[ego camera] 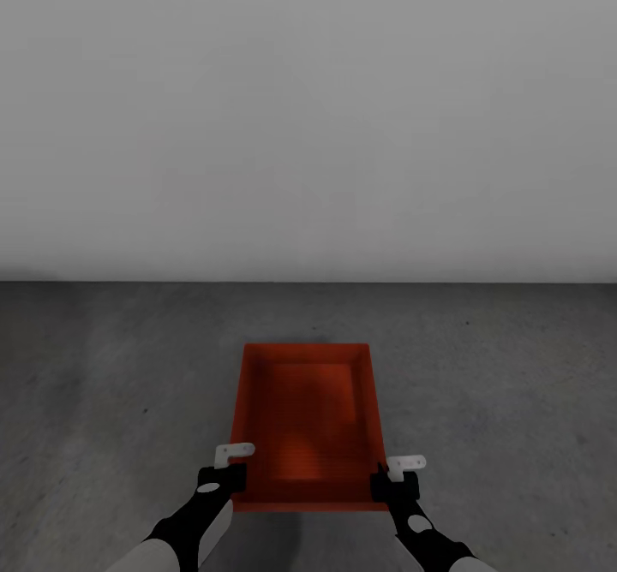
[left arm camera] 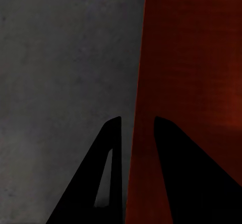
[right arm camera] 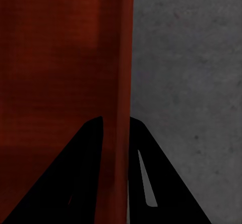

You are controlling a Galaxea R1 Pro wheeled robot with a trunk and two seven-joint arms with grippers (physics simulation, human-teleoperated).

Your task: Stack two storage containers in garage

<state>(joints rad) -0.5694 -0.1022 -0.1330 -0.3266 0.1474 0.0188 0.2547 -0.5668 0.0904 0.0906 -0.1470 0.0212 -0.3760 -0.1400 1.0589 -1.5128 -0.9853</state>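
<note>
Red-orange storage container point(ego camera: 307, 422) over the dark concrete floor point(ego camera: 514, 401), white wall point(ego camera: 308, 110) beyond. Left gripper point(ego camera: 224, 475) and right gripper point(ego camera: 396, 484) each clamp a side wall.

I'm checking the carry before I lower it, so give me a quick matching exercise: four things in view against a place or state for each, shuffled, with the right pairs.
Things:
1. storage container
2. left gripper
3. right gripper
4. floor

Places or states:
A. dark grey mottled concrete, meeting a plain white wall
B. fingers astride the bin's left side wall, near its close corner
C. red-orange, open-topped, nothing inside, held between both arms
D. fingers astride the bin's right side wall, near its close corner

Pairs: 1-C, 2-B, 3-D, 4-A
</note>
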